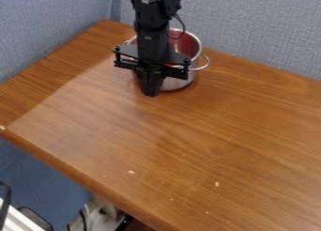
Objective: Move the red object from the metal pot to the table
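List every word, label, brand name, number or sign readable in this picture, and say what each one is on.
None: no readable text anywhere.
metal pot: plain shiny steel, no marking visible.
tool: black, no label legible.
table: bare wood grain, no print.
red object: no marking seen.
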`<state>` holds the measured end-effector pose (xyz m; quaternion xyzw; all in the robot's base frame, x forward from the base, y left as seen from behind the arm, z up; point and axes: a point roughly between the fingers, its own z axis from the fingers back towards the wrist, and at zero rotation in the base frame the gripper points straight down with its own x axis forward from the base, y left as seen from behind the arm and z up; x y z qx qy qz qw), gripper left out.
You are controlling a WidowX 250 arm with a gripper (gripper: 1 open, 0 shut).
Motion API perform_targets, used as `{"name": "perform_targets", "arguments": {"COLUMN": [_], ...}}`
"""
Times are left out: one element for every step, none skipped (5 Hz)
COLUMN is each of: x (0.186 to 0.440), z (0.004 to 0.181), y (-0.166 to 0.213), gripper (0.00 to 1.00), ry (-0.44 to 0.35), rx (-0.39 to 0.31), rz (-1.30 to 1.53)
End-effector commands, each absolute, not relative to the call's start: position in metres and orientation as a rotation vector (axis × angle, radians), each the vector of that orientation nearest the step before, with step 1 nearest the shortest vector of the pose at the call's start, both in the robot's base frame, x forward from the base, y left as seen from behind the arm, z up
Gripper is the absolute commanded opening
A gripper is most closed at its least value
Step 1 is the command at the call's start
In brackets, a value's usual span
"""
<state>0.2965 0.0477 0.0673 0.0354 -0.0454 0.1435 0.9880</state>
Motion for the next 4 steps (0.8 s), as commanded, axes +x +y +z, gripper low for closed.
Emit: {"name": "perform_targets", "arguments": {"x": [0.297, 0.289, 0.281, 0.289], "z": [0.077, 0.07, 0.078, 0.069], "y": [0.039, 0.026, 0.023, 0.018], "gripper": [0.0, 0.0, 0.0, 0.0], "ry": [-0.131, -0.13, -0.139, -0.141], "rx": [0.06, 0.046, 0.033, 0.024], "rz": [0.222, 0.156, 0.113, 0.127]}}
